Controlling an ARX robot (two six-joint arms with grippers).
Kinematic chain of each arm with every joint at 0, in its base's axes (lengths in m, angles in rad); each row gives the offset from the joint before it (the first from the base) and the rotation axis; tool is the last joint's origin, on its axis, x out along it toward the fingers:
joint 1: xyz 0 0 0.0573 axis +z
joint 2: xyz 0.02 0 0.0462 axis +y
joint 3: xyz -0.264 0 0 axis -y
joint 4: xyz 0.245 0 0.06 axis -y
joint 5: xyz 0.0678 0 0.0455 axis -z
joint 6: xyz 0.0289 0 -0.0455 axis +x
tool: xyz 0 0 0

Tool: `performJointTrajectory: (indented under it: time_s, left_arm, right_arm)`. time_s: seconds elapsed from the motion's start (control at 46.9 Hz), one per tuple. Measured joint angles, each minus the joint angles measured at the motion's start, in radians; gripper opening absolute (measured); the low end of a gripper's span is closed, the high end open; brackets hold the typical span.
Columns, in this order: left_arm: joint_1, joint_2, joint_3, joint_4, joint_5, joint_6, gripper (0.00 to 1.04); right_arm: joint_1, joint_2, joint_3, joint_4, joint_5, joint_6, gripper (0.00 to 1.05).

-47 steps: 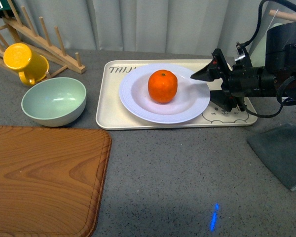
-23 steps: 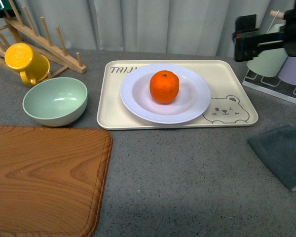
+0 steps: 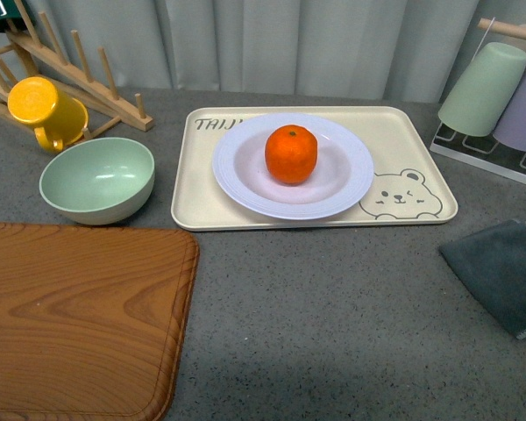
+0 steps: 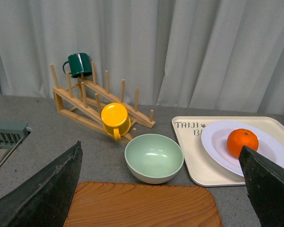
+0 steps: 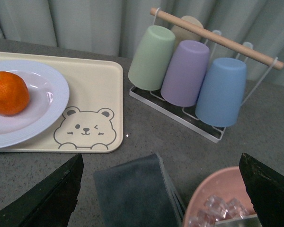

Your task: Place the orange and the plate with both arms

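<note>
The orange (image 3: 291,154) sits in the middle of the white plate (image 3: 342,180), which lies on the beige bear tray (image 3: 412,145). Neither arm shows in the front view. The left wrist view sees the orange (image 4: 242,142) on the plate (image 4: 215,142) far off to one side; my left gripper (image 4: 163,189) hangs open above the wooden board (image 4: 142,205), its fingers (image 4: 52,189) wide apart. My right gripper (image 5: 161,191) is open too, above the grey cloth (image 5: 132,194), with the orange (image 5: 8,92) and plate (image 5: 49,90) well away from it.
A pale green bowl (image 3: 97,180) and a yellow mug (image 3: 44,110) on a wooden rack (image 3: 79,66) stand left of the tray. Upturned cups (image 3: 482,88) on a stand are at the back right. A pink bowl of ice (image 5: 217,203) sits near the cloth.
The right arm, which reached beside the plate a second ago, has lifted and drawn back out of the front view. Orange and plate have stayed put.
</note>
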Motion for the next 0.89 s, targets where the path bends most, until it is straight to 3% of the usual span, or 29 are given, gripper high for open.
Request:
performJointTrajectory:
  time_s: [0.234, 0.596, 0.724, 0.767, 0.895]
  left_arm:
    - [0.000, 0.000, 0.000, 0.000, 0.000, 0.000, 0.98]
    - [0.000, 0.000, 0.000, 0.000, 0.000, 0.000, 0.98]
    - [-0.001, 0.000, 0.000, 0.000, 0.002, 0.000, 0.98]
    - [0.000, -0.003, 0.000, 0.000, 0.002, 0.000, 0.98]
    - [0.001, 0.000, 0.000, -0.001, -0.002, 0.000, 0.98]
  right_arm:
    - [-0.027, -0.412, -0.113, -0.391, 0.005, 0.063, 0.96]
    - [-0.016, -0.533, -0.154, -0.428, 0.016, 0.026, 0.95]
    - [-0.016, -0.459, -0.206, -0.040, -0.034, 0.096, 0.77]
    - [-0.016, -0.482, -0.206, 0.013, -0.037, 0.109, 0.72]
    - [-0.014, -0.611, -0.206, -0.053, -0.039, 0.132, 0.51]
